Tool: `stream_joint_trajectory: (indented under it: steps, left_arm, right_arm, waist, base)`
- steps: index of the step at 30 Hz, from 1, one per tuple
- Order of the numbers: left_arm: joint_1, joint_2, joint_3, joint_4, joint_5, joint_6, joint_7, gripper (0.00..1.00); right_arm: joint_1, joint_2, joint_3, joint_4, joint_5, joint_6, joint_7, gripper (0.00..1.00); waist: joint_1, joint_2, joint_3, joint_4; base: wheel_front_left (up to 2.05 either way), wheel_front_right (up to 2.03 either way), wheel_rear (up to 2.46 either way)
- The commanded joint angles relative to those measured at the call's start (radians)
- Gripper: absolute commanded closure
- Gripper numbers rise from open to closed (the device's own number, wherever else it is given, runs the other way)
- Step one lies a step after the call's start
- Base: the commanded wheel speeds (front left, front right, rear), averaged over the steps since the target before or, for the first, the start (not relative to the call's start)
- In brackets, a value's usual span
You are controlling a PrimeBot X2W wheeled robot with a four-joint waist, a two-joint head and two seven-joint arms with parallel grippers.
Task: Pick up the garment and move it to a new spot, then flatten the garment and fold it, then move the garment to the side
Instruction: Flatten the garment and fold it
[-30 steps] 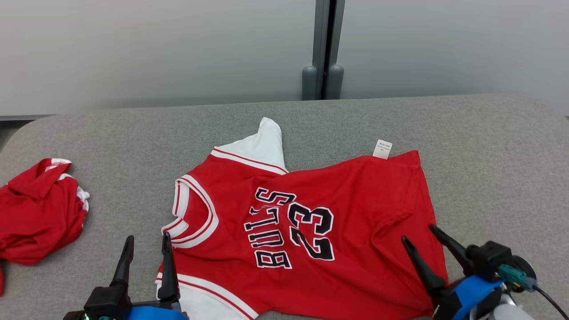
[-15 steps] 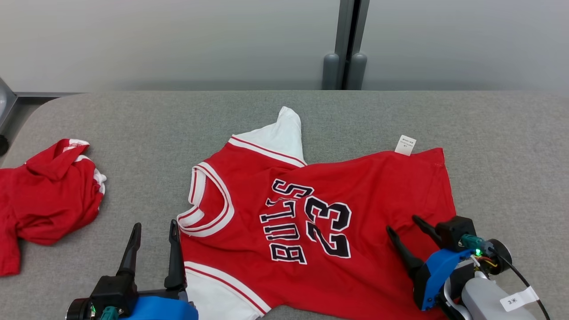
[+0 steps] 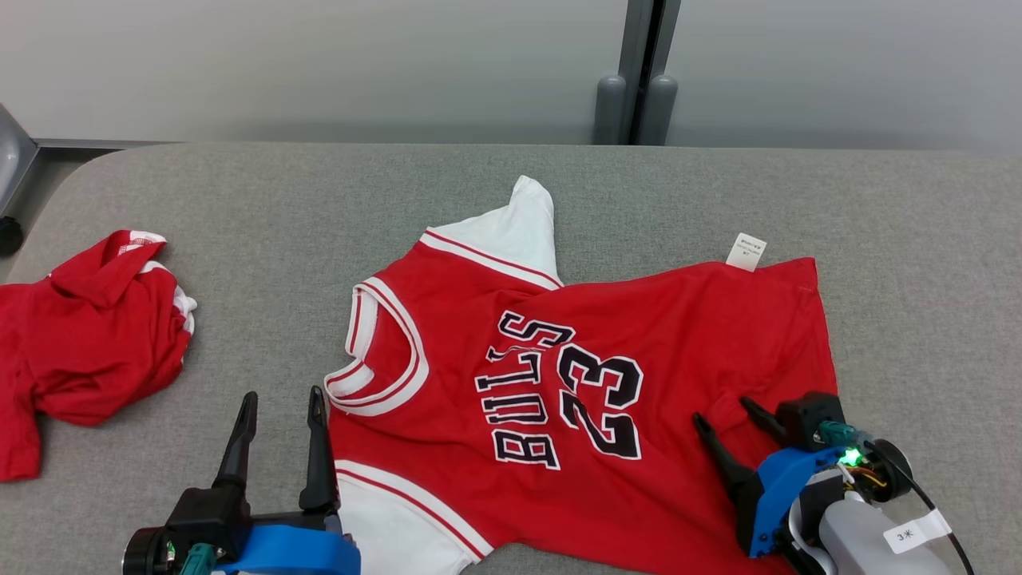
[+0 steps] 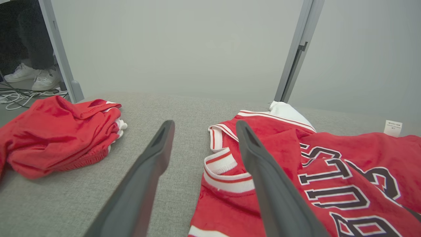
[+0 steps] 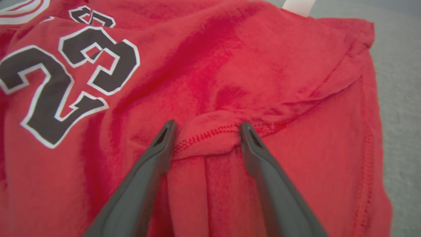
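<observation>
The right end effector (image 5: 208,122) has its two dark, tapering fingers spread, and nothing is pinched. In the right wrist view a raised fold (image 5: 210,138) of the hem, with a line of red stitching, sits between the tips. It belongs to the jersey (image 3: 639,343), which lies front up and roughly flat across the middle of the desk (image 3: 239,208), collar toward the robot's left and hem toward its right. The cloth is a soft red knit with shallow creases. The sleeves are white, and white bands with thin red stripes edge the round neck and armholes.

The left end effector (image 3: 284,393) is also spread and holds nothing. Its fingers stand over bare desk just beside the collar, and in the head view one finger lies along the edge of the near sleeve. The desk top is a grey woven fabric with rounded corners.

The chest reads "BULLS" above "23" in black letters outlined in white. A small white tag (image 3: 746,251) sticks out at the far hem corner, its print too small to read. In the head view a white sticker (image 3: 910,533) on the right arm shows a "3" and a mark I cannot make out, beside a green light (image 3: 853,457).

A second red garment (image 3: 96,335) lies bunched at the desk's left end, well apart from the jersey. The left wrist view also shows a grey post (image 4: 292,59) against the pale wall, and a person's white shoes (image 4: 33,75) near loose cables (image 4: 16,98) on the floor.
</observation>
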Motion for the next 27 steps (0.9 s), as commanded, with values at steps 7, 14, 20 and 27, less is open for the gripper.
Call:
stream_joint_trajectory:
  steps: [7, 14, 20, 27]
  left_arm:
    - [-0.020, 0.000, -0.007, -0.004, -0.006, 0.009, 0.000, 0.00]
    - [-0.014, 0.000, -0.006, 0.003, -0.013, 0.008, 0.000, 0.00]
    - [-0.010, 0.000, -0.004, 0.008, -0.012, 0.003, 0.000, 0.00]
    - [0.013, 0.000, 0.007, 0.009, -0.006, 0.002, 0.000, 0.00]
  right_arm:
    - [-0.056, -0.012, -0.002, 0.069, -0.018, 0.000, -0.015, 1.00]
    - [-0.036, -0.077, -0.100, 0.016, 0.003, 0.000, -0.020, 1.00]
    - [-0.019, -0.085, -0.142, -0.029, 0.033, 0.000, -0.020, 0.52]
    - [0.012, -0.087, -0.215, -0.110, 0.021, 0.000, -0.020, 0.00]
  waist:
    - [-0.0001, -0.0001, 0.010, -0.004]
    - [-0.0001, -0.0001, 0.002, -0.014]
    - [-0.0001, -0.0001, -0.012, -0.021]
    - [-0.0001, -0.0001, -0.036, -0.042]
  base:
    - [0.00, 0.00, 0.00]
    - [0.00, 0.00, 0.00]
    - [0.00, 0.00, 0.00]
    - [0.00, 0.00, 0.00]
